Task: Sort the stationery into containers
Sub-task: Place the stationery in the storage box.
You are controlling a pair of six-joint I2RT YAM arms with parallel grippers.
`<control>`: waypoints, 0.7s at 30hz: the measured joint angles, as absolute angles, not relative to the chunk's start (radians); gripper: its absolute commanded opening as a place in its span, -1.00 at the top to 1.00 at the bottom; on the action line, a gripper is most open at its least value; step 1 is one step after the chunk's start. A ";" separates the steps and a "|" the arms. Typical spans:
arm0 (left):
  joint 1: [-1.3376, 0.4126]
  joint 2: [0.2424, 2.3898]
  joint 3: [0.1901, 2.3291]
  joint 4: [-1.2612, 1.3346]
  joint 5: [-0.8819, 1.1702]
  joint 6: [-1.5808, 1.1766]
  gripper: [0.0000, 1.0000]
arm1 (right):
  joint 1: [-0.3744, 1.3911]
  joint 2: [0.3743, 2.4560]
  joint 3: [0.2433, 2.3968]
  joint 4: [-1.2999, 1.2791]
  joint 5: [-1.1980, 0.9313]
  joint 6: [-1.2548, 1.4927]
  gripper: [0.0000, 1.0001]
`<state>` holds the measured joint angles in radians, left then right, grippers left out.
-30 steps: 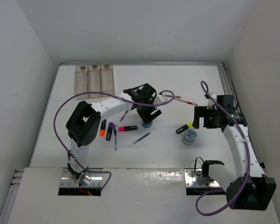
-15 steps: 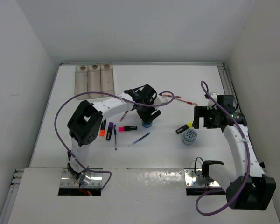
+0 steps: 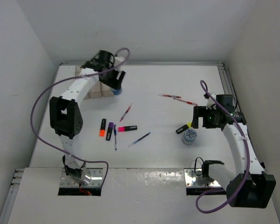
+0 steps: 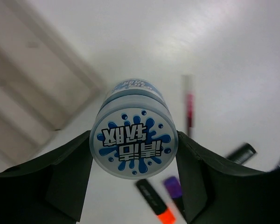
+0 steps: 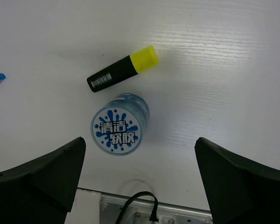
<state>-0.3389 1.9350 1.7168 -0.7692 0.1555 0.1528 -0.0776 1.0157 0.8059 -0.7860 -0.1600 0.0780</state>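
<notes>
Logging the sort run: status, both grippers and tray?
Left gripper shut on blue-and-white disc, beside tray. Right gripper open above second disc, yellow highlighter. Nothing seen blocking; left arm hides part of tray.

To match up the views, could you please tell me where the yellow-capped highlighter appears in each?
Top external: yellow-capped highlighter lies right of centre.
Left wrist: not in it.
Right wrist: upper middle, cap pointing up-right.
Shared landmark: the blue-and-white disc close beside it.

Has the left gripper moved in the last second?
Yes. The left gripper swung away from the pink highlighter, up to the far-left tray, holding the blue disc.
</notes>
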 measured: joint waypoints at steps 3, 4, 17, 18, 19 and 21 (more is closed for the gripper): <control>-0.182 1.933 1.859 -0.789 0.146 0.146 0.96 | -0.078 1.032 0.806 -0.783 -0.168 0.080 -0.97; -0.128 1.933 1.909 -0.793 0.145 0.142 0.97 | -0.078 1.037 0.806 -0.780 -0.170 0.081 -0.97; 0.187 2.154 2.286 -0.815 0.149 0.091 1.00 | -0.077 1.064 0.794 -0.741 -0.185 0.087 -0.97; 0.191 2.176 2.278 -0.816 0.155 0.092 1.00 | -0.077 1.067 0.792 -0.741 -0.185 0.087 -0.97; 0.192 2.193 2.273 -0.817 0.160 0.092 1.00 | -0.077 1.069 0.791 -0.741 -0.185 0.087 -0.97; 0.192 2.225 2.263 -0.818 0.168 0.091 1.00 | -0.077 1.074 0.788 -0.740 -0.185 0.087 -0.97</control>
<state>0.1917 2.2250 2.2635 -0.8185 0.1680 0.0914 -0.0772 1.0740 0.7879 -0.7403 -0.1852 0.0872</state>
